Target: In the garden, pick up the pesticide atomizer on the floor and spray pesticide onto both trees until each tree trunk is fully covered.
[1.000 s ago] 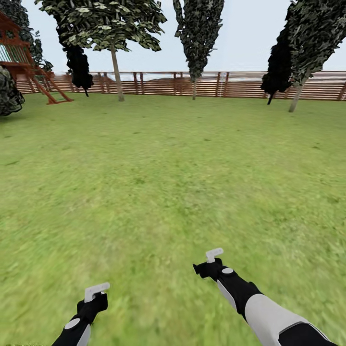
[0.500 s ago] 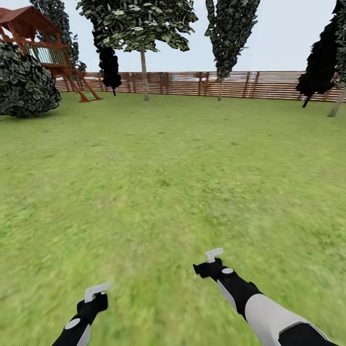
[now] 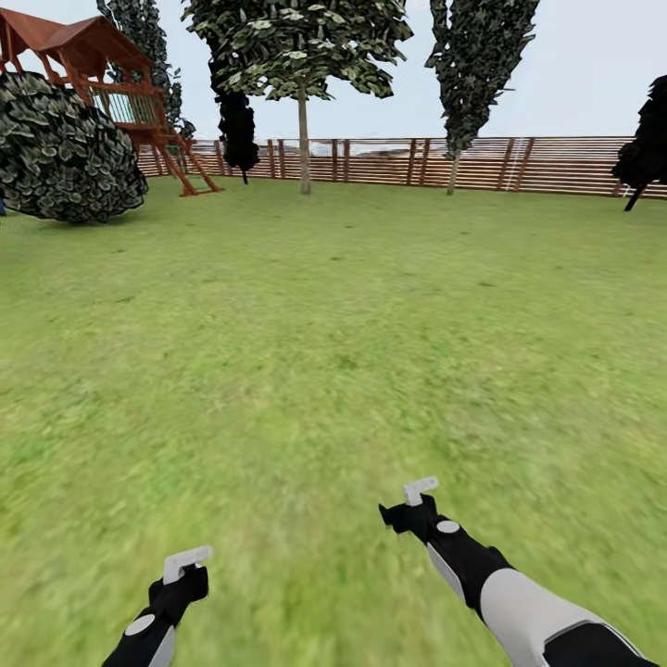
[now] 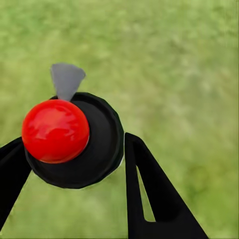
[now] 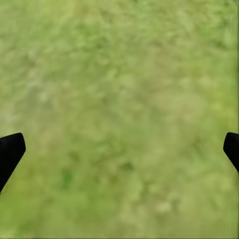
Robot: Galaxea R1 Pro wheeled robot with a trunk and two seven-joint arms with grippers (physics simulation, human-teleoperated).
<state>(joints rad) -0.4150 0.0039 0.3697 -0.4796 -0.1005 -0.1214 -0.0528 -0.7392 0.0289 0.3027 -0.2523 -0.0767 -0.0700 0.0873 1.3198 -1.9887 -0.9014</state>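
Note:
The pesticide atomizer (image 4: 102, 149), a round black body with a red ball on top and a grey nozzle, sits between the black fingers of my left gripper (image 4: 74, 142), which is shut on it. In the head view the left gripper (image 3: 185, 561) hangs low over the lawn at the near left. My right gripper (image 3: 420, 489) hovers over grass at the near right, and its wrist view shows it (image 5: 119, 144) open with only grass between the fingers. Far ahead by the fence stands a tree (image 3: 296, 46) with a pale straight trunk (image 3: 304, 148).
Green lawn (image 3: 333, 324) stretches to a brown slat fence (image 3: 556, 165). A narrow tree (image 3: 477, 65) stands at the fence. A round dark bush (image 3: 65, 153) and a red wooden playhouse (image 3: 102, 65) are at the far left, and a black conifer (image 3: 648, 139) at the far right.
The whole head view has slid to the right, so the camera has turned left; bush and playhouse have come further into view. Both arms keep their pose, the left still holding the atomizer.

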